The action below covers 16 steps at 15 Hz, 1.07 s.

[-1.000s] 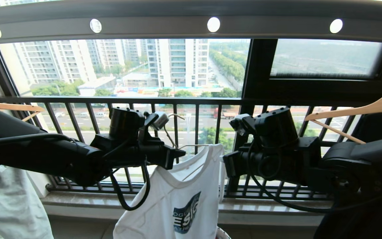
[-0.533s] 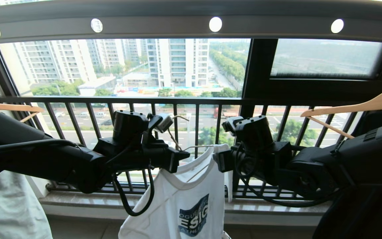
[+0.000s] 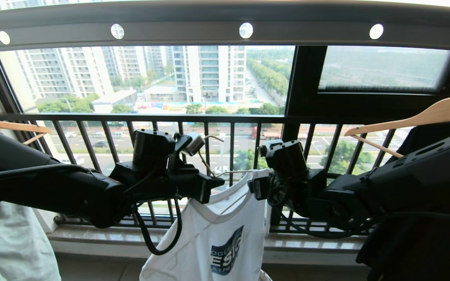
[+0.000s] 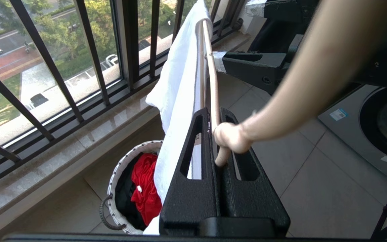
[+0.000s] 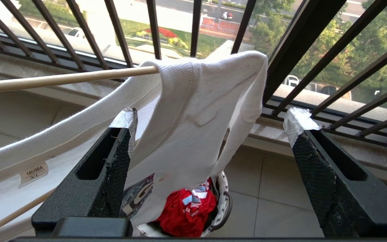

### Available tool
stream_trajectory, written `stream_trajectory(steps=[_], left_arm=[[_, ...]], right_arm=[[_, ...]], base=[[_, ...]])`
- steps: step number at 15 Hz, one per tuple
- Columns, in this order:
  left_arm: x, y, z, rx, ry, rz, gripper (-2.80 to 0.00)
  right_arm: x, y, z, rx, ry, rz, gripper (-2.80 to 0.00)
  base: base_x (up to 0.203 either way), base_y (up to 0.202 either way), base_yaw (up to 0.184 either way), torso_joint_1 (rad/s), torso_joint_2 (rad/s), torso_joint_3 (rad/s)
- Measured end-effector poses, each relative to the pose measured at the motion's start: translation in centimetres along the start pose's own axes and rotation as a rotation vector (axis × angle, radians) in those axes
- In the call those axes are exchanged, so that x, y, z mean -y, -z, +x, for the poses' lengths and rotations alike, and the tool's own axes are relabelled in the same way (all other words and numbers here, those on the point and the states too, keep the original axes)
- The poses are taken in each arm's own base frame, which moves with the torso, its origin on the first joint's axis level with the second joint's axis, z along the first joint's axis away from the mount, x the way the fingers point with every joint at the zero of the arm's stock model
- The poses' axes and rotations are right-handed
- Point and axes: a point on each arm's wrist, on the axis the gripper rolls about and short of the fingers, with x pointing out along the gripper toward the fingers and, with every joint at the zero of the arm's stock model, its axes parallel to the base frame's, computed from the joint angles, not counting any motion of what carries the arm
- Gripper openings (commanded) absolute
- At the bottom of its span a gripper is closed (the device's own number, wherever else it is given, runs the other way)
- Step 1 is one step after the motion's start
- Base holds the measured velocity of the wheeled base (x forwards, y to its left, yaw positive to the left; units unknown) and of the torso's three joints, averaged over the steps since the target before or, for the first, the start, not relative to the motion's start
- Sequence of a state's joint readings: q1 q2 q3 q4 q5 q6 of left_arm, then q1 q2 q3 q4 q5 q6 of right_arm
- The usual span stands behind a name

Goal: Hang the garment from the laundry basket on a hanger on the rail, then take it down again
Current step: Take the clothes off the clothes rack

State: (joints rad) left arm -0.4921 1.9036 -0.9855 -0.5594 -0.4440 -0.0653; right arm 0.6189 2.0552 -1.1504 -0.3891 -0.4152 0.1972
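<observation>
The garment (image 3: pixel 217 234) hangs on the hanger (image 4: pixel 210 67), below the rail (image 3: pixel 225 27) and above the laundry basket (image 4: pixel 119 188) on the tiled floor (image 4: pixel 314 188). The left gripper (image 4: pixel 218 134) is clamped on the hanger near its hook. The right gripper (image 5: pixel 210 117) stands wide open around the shirt's shoulder. The black window railing (image 3: pixel 209 117) runs behind. The hanger's hook seems clear of the rail, though the arms hide part of it.

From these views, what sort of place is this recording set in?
Probably a high-rise flat's enclosed laundry balcony: a grey drying rail overhead, a black barred window railing overlooking tower blocks, and what looks like a washing machine.
</observation>
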Motion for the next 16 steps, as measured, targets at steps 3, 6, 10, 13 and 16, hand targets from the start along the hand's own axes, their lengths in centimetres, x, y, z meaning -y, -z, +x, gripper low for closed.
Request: stream_trajectory(steps=[3,6,10,13,16], left_arm=[[0.1,-0.1,-0.1,0.003,0.001,0.002,-2.8],[0.2,-0.2,-0.2,0.005,0.003,0.004,-2.8],[0.3,-0.2,-0.2,0.007,0.003,0.005,-2.8],[0.3,-0.3,-0.3,0.014,-0.026,0.009,-2.8],[0.3,-0.7,-0.3,0.05,-0.032,0.025,-2.8]], right_arm=[[-0.2,0.0,0.9,0.031,0.054,0.011,0.0],[-0.5,0.0,1.9,0.085,0.113,0.019,0.0],[-0.5,0.5,2.6,0.076,0.139,-0.003,0.0],[0.1,0.8,3.3,0.066,0.179,-0.026,-2.8],[0.3,0.8,3.5,0.066,0.184,-0.025,-2.8]], base=[[0.0,0.0,0.0,0.0,0.0,0.0],[0.0,0.0,0.0,0.0,0.0,0.0],[0.0,0.0,0.0,0.0,0.0,0.0],[0.0,0.0,0.0,0.0,0.0,0.0],[0.0,0.0,0.0,0.0,0.0,0.0]])
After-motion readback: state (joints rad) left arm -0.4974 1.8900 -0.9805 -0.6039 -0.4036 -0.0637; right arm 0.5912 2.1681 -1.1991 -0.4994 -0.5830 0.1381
